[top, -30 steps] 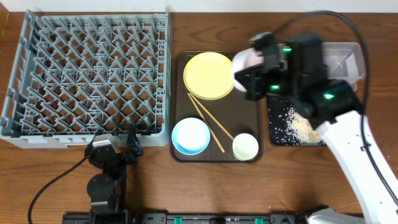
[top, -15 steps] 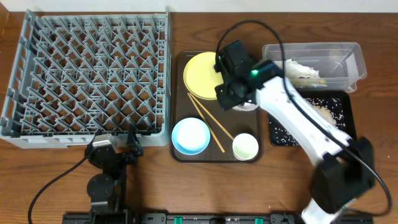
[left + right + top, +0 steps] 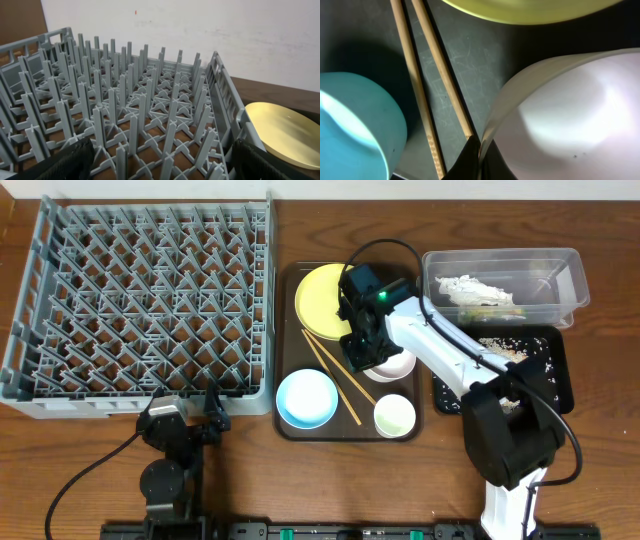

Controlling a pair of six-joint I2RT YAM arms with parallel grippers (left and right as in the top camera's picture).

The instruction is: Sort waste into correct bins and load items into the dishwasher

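Right gripper (image 3: 479,152) pinches the rim of the white bowl (image 3: 393,365), seemingly set down on the brown tray (image 3: 288,350), with chopsticks (image 3: 335,375) crowding beside it. A second ago it hung by the tub (image 3: 575,280). Left gripper (image 3: 160,165) gapes.

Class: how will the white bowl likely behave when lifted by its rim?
Probably rigid: the white bowl shows no flex where the right gripper pinches its rim. Glossy, so possibly slippery; held at one edge, it may tilt.
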